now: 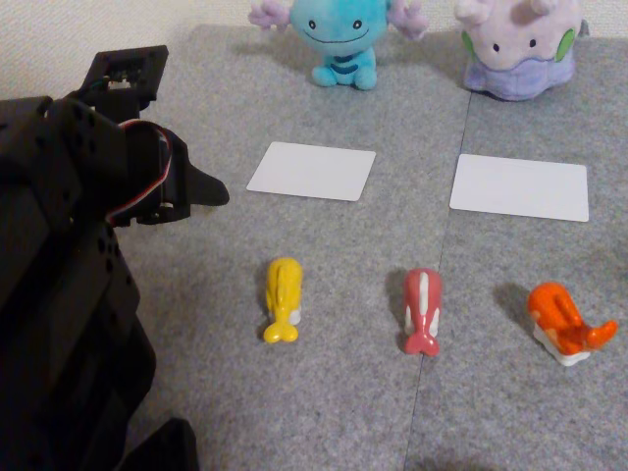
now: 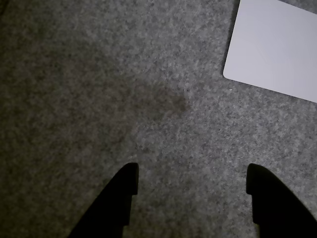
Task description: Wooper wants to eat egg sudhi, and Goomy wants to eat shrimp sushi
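In the fixed view, the light blue Wooper [image 1: 339, 39] sits at the back centre and the lilac Goomy [image 1: 517, 49] at the back right. The yellow egg sushi [image 1: 283, 297] lies on the grey mat at front centre. The orange shrimp sushi [image 1: 564, 322] lies at the front right, tail pointing right. My black gripper [image 1: 201, 184] hovers at the left, well apart from the egg sushi. In the wrist view the gripper [image 2: 190, 173] is open, with bare mat between its dark fingertips [image 2: 121, 191].
A white card [image 1: 312, 171] lies in front of Wooper, and its corner shows in the wrist view as a white card [image 2: 275, 47]. A second white card [image 1: 520, 186] lies in front of Goomy. A pink-red piece with a white stripe [image 1: 423, 309] lies between the two sushi.
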`<action>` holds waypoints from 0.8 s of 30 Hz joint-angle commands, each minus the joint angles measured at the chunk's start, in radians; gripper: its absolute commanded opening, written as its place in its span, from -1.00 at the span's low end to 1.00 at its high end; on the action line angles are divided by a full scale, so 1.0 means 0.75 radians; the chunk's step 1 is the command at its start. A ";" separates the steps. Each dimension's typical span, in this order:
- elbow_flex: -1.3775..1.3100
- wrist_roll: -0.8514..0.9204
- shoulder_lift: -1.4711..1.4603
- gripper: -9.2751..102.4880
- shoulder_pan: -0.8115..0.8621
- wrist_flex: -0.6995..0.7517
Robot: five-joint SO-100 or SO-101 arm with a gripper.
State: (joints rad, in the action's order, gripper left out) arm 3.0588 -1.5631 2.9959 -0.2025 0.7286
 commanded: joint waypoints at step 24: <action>-0.198 0.153 -0.006 -0.37 0.209 0.129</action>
State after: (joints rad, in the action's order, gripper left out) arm 2.9943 -1.4511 2.9928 -0.0844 0.8023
